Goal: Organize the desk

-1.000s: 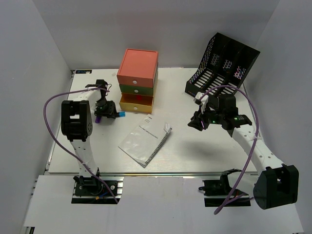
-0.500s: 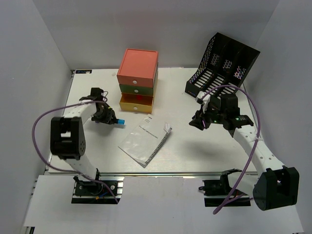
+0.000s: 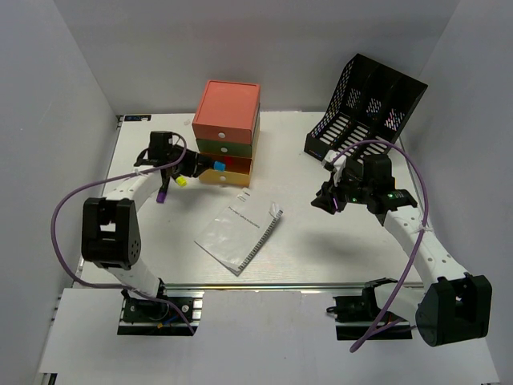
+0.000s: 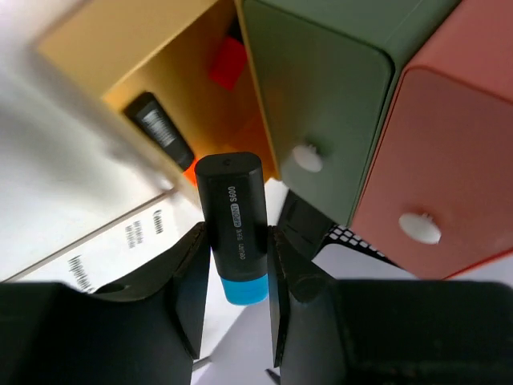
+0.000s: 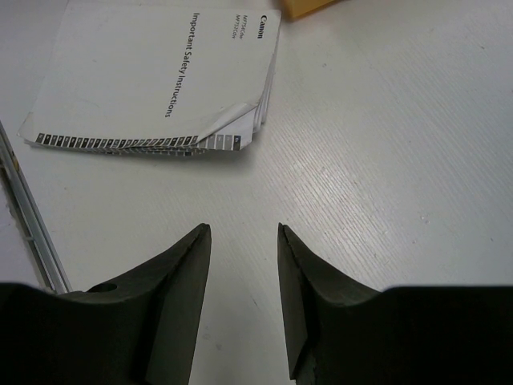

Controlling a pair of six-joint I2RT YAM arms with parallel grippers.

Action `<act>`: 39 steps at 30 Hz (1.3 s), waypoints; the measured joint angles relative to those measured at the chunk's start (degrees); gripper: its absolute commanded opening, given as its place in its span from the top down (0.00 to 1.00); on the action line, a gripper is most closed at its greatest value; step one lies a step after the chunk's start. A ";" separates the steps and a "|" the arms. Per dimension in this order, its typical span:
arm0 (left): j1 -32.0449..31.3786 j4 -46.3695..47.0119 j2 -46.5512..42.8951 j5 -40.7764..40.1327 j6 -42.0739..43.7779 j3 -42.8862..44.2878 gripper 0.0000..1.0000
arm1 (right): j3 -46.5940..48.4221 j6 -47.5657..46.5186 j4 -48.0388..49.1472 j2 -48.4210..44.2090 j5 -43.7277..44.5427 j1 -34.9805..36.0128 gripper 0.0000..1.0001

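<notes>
Black "S600" stick (image 4: pixel 232 216), blue-capped, clamped in left jaws; right jaws parted, empty, near Canon "Important Safety Instructions" booklet (image 5: pixel 120 72).

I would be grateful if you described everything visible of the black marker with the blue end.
The stubby black plastic-looking marker has a rounded black tip, a bright blue rear end and a grey label reading S600. The left tool is shut on it, one finger on each side, blue end toward the wrist camera. Its black tip points at the open yellow drawer; nothing else seems to touch it.
</notes>
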 measured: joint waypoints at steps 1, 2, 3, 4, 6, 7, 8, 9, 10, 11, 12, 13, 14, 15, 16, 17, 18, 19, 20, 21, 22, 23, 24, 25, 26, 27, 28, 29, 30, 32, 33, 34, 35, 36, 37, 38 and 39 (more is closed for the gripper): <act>-0.17 1.25 0.79 0.20 -1.09 0.28 1.00 | 0.00 0.00 0.00 0.00 0.00 0.00 0.55; -0.44 2.03 1.68 0.37 -1.73 0.57 1.00 | 0.00 0.00 0.00 0.00 0.00 0.00 0.55; -0.72 3.13 2.27 0.46 -2.47 0.68 1.00 | 0.00 0.00 0.00 0.00 0.00 0.00 0.55; -0.98 4.31 2.84 0.50 -3.23 0.74 1.00 | 0.00 -0.02 0.00 0.00 0.00 0.00 0.55; -1.44 6.58 3.45 0.59 -4.50 0.76 0.93 | 0.00 -0.02 0.00 0.00 0.00 0.00 0.55; -1.66 7.89 3.72 0.61 -5.14 0.76 0.90 | 0.00 -0.02 0.00 0.00 0.02 0.00 0.55; -1.86 9.03 3.93 0.63 -5.62 0.81 0.80 | 0.00 -0.02 0.00 0.00 0.00 0.00 0.55; -2.01 9.73 4.20 0.68 -6.01 0.98 0.73 | 0.00 -0.02 0.00 0.00 0.00 0.00 0.55; -2.12 10.40 4.57 0.76 -6.27 1.36 0.66 | 0.00 -0.04 0.02 0.00 0.02 0.00 0.55; -2.19 10.73 5.01 0.98 -6.51 1.88 0.57 | 0.00 -0.04 0.00 0.00 0.02 0.00 0.55; -2.27 11.10 5.55 1.31 -6.64 2.54 0.53 | 0.00 -0.04 0.00 0.00 0.02 -0.02 0.55; -2.32 11.54 6.08 1.64 -6.82 3.13 0.49 | 0.00 -0.04 0.00 0.00 0.02 -0.02 0.55; -2.36 12.04 6.49 1.90 -6.88 3.43 0.36 | 0.00 -0.04 0.02 0.00 0.02 -0.02 0.55; -2.36 12.50 6.71 2.25 -6.97 3.54 0.23 | 0.00 -0.07 0.00 0.00 0.02 -0.02 0.55; -2.36 12.72 6.82 2.71 -7.02 3.56 0.22 | 0.00 -0.07 0.00 0.00 0.02 -0.02 0.55; -2.36 13.03 6.82 3.02 -7.06 3.48 0.22 | 0.00 -0.07 0.00 0.00 0.00 -0.02 0.55; -2.36 13.57 6.82 3.26 -7.21 3.34 0.22 | 0.00 -0.07 0.00 0.00 0.00 -0.04 0.55; -2.36 14.10 6.75 3.54 -7.19 3.19 0.23 | 0.00 -0.07 0.02 0.00 0.00 -0.13 0.55; -2.36 14.49 6.64 3.80 -7.10 2.99 0.26 | 0.00 -0.07 0.00 0.00 -0.02 -0.26 0.55; -2.34 15.10 6.43 4.11 -6.78 2.60 0.38 | 0.00 -0.07 0.00 0.00 -0.02 -0.37 0.55; -2.29 15.34 5.92 4.37 -6.43 2.08 0.49 | 0.00 -0.07 0.00 0.00 -0.02 -0.42 0.55; -2.10 15.41 5.18 4.70 -5.60 1.33 0.65 | 0.00 -0.07 0.00 0.00 0.00 -0.59 0.55; -1.92 15.21 4.24 5.07 -4.61 0.72 0.99 | 0.00 -0.09 0.00 0.00 -0.02 -0.72 0.55; -1.73 14.75 2.89 5.42 -2.82 0.13 1.00 | 0.00 -0.11 0.00 0.00 -0.02 -0.74 0.58; -1.57 13.73 1.31 5.66 -0.44 -0.17 1.00 | 0.00 -0.22 0.00 0.00 -0.02 -0.79 0.60; -1.31 11.98 -0.57 5.53 2.01 -0.17 1.00 | 0.00 -0.33 0.00 0.00 -0.07 -0.83 0.65; -0.96 9.94 -2.19 4.63 5.18 0.26 1.00 | 0.00 -0.61 0.00 0.00 -0.09 -0.83 0.81; -0.66 6.75 -3.67 3.37 8.79 1.36 1.00 | 0.00 -1.05 0.02 0.00 -0.15 -0.83 0.88; -0.26 3.41 -4.81 1.42 12.85 2.97 1.00 | 0.00 -1.16 -0.04 0.00 -0.35 -0.83 0.94; 0.61 -2.60 -5.88 -2.99 20.33 6.82 1.00 | 0.00 -1.36 -0.11 0.00 -0.59 -0.83 1.00; 1.22 -5.73 -5.92 -5.55 24.74 9.03 0.97 | 0.00 -1.42 -0.17 0.00 -0.74 -0.83 1.00; 1.81 -8.26 -5.79 -8.07 28.41 10.51 0.81 | 0.00 -1.49 -0.24 0.02 -0.87 -0.83 1.00; 2.40 -10.38 -5.49 -10.32 31.80 11.41 0.70 | 0.00 -1.51 -0.31 0.02 -0.94 -0.83 0.98; 3.13 -12.63 -4.96 -12.68 35.74 12.04 0.60 | 0.00 -1.55 -0.31 0.04 -0.94 -0.83 0.93; 3.72 -14.21 -4.28 -14.36 39.04 12.13 0.48 | 0.00 -1.53 -0.33 0.04 -0.96 -0.81 0.91; 4.46 -15.80 -3.37 -16.13 41.99 11.93 0.44 | 0.00 -1.57 -0.33 0.04 -0.94 -0.81 0.90; 5.03 -17.09 -2.45 -17.27 44.78 11.58 0.39 | 0.00 -1.66 -0.33 0.04 -0.94 -0.83 0.86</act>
